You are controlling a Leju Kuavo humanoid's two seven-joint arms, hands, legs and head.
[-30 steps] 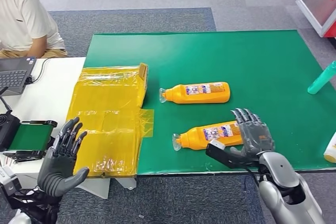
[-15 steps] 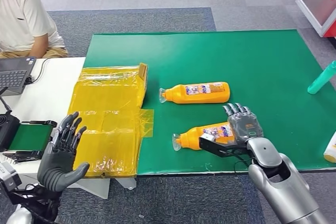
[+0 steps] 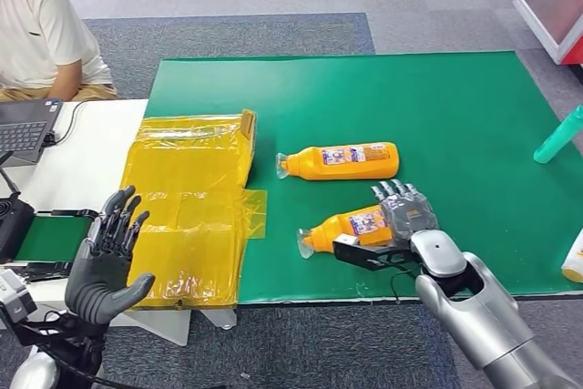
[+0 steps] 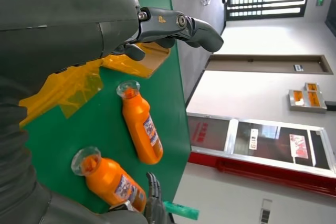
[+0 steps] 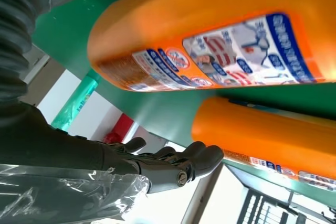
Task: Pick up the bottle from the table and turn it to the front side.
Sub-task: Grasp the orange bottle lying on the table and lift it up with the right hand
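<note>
A green-topped desk carries two orange plastic bottles lying on their sides. The nearer orange bottle lies close to the desk's front edge, and the right hand rests over its base end, fingers spread above it and thumb beside it, not closed around it. The farther orange bottle lies mid-desk. The left hand hovers open, holding nothing, over yellow plastic sheeting.

Two bottles on mat, bag left.
</note>
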